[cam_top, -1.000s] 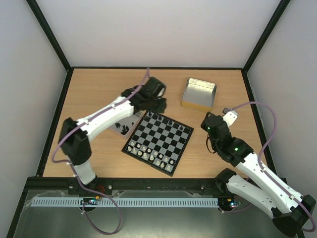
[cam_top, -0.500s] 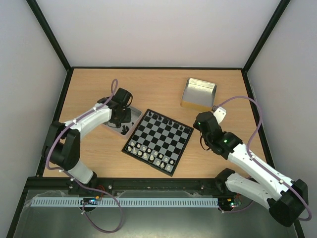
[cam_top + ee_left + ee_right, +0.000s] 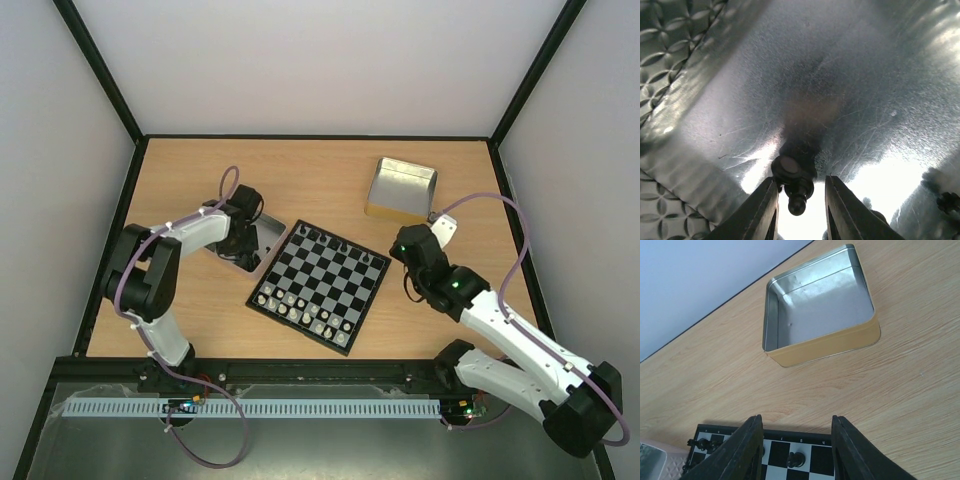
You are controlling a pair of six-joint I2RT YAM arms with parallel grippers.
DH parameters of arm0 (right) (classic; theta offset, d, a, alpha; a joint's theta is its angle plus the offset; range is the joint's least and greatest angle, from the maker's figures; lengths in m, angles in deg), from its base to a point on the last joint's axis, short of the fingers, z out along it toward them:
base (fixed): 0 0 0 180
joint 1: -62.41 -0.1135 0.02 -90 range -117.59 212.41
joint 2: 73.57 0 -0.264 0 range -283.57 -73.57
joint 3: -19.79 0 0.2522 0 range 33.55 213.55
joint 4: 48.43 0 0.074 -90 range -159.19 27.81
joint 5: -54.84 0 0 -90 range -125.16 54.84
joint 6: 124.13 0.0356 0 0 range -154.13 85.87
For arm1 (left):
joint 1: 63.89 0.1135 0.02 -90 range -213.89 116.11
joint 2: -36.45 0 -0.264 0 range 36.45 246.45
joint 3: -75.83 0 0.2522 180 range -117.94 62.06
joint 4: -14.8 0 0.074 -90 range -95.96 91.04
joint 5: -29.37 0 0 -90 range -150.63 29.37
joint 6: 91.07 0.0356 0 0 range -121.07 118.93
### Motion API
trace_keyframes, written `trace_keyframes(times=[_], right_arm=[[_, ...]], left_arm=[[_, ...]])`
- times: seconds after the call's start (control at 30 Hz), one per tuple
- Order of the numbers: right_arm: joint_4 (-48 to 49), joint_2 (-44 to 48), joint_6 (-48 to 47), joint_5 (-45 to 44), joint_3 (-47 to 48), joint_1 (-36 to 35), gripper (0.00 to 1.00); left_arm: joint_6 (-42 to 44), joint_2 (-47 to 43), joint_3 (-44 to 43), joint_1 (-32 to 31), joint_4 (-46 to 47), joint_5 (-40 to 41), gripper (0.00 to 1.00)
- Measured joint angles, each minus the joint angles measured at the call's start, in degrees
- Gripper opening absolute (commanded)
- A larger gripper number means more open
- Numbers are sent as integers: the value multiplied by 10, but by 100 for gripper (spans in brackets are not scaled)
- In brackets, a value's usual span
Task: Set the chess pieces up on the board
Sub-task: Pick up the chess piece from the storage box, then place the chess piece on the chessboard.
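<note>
The board [image 3: 320, 288] lies at the table's middle, with black chess pieces [image 3: 318, 236] along its far edge and pale pieces along its near edge. My left gripper [image 3: 245, 235] is down inside a metal tray [image 3: 268, 236] left of the board. In the left wrist view it [image 3: 800, 210] is open, its fingers [image 3: 762, 210] on either side of a black pawn [image 3: 796, 185] lying on the tray floor [image 3: 850, 90]. My right gripper [image 3: 402, 260] is open and empty by the board's right corner. In the right wrist view it [image 3: 797, 440] hovers over the board edge [image 3: 812, 437], above a black piece [image 3: 796, 459].
A second metal tin [image 3: 402, 187] with gold sides stands at the back right, and it looks empty in the right wrist view [image 3: 820, 305]. More dark pieces show at the left tray's edge [image 3: 947, 202]. Black frame rails edge the table.
My left arm swung from the board's far corner back to the left tray and lowered into it. My right gripper moved a little left toward the board's corner, then held.
</note>
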Motion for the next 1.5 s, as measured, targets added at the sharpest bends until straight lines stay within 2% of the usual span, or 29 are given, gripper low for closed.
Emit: trace_keyframes(times=[0.23, 0.43, 0.63, 0.87, 1.2, 1.5], right_arm=[[-1, 13, -1, -18, 0, 0, 36], [-5, 28, -1, -35, 0, 0, 36], [-10, 34, 0, -40, 0, 0, 36], [-11, 42, 2, -42, 0, 0, 36], [-12, 47, 7, -42, 0, 0, 36], [-13, 54, 13, -42, 0, 0, 36]], left_arm=[[-5, 16, 0, 1, 5, 6, 12], [-2, 15, 0, 3, 15, 8, 5], [1, 6, 0, 3, 15, 3, 4], [14, -50, -24, -11, 3, -18, 6], [26, -55, -99, -126, -1, -47, 6], [25, 34, -153, -206, -4, -46, 7]])
